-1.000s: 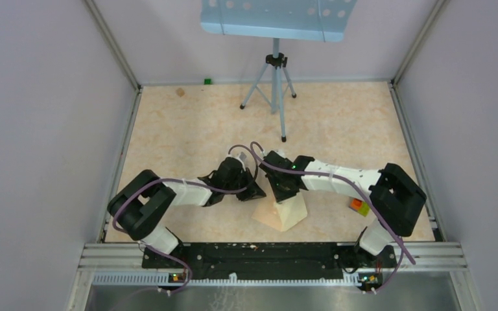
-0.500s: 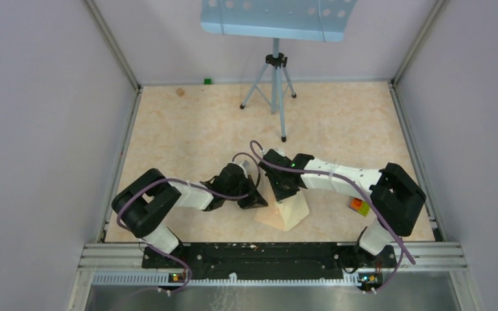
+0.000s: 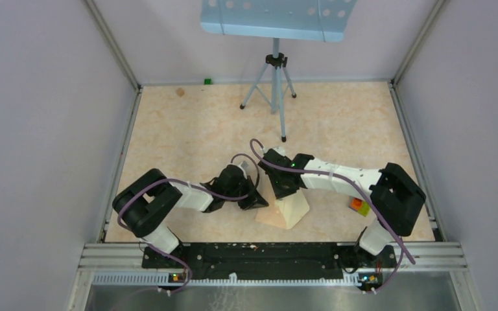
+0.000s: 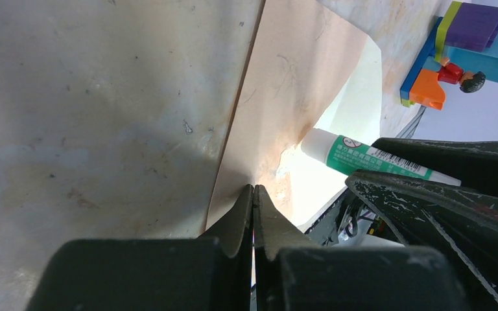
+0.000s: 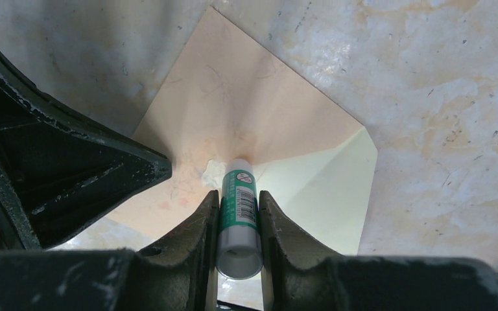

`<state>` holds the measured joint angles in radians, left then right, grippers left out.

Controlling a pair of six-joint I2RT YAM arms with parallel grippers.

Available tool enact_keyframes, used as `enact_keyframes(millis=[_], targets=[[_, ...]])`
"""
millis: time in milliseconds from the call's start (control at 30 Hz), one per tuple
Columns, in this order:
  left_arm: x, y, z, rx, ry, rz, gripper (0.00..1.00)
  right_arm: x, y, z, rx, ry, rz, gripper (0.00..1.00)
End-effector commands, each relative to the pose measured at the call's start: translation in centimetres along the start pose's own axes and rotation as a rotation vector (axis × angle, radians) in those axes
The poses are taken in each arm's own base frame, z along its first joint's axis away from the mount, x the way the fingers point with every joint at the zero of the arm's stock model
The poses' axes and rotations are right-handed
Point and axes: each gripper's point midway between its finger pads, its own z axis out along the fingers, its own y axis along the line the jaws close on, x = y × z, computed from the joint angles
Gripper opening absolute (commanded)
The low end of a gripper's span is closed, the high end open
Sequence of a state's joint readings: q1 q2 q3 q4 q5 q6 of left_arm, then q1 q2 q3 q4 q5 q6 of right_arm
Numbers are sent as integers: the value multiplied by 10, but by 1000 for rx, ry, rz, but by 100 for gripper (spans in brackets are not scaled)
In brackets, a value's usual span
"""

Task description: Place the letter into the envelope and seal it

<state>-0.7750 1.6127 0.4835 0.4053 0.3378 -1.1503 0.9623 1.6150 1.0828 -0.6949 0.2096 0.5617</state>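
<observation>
Gluing step: sealing was judged begun; the glue stick point(image 5: 238, 214) tip was set on the envelope point(image 5: 233, 123), which lay flat on the table point(image 5: 428, 97).
Flap point(image 5: 324, 188): cream and smooth, seen at the envelope's open side.
Right gripper point(image 5: 238, 194): clamped narrowly round the stick.
Left gripper point(image 4: 253, 194): jaws closed together at the envelope's edge.
Next: the flap was judged due to be folded over and pressed flat.
Textures: creased matte kraft paper; a hard plastic cylinder.
</observation>
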Motion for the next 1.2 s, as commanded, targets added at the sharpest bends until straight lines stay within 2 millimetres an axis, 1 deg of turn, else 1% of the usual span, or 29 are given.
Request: enact_keyframes(millis=[0,133,267,467,600,700,933,1167], targets=[[9,49,-2,-169,-8,-12,0,-27,11,-4,-5,-78,13,0],[9,50,-1,-167,-9,-16,0,-31,7,1,2,-77,19,0],[9,48,-1,-161,-8,-14,0,-30,9,7,1,-64,11,0],[9,48,0,-162,-9,-16,0,-21,7,12,14,-30,-4,0],[8,48,0,-161,-12,-23,0,-15,13,13,0,-8,-23,0],[8,47,0,-160,-13,-27,0,-7,18,14,-13,19,-41,0],[9,48,0,-152,-19,-54,0,7,25,9,-45,58,-62,0],[14,52,0,-135,-21,-122,0,19,26,6,-56,81,-65,0]])
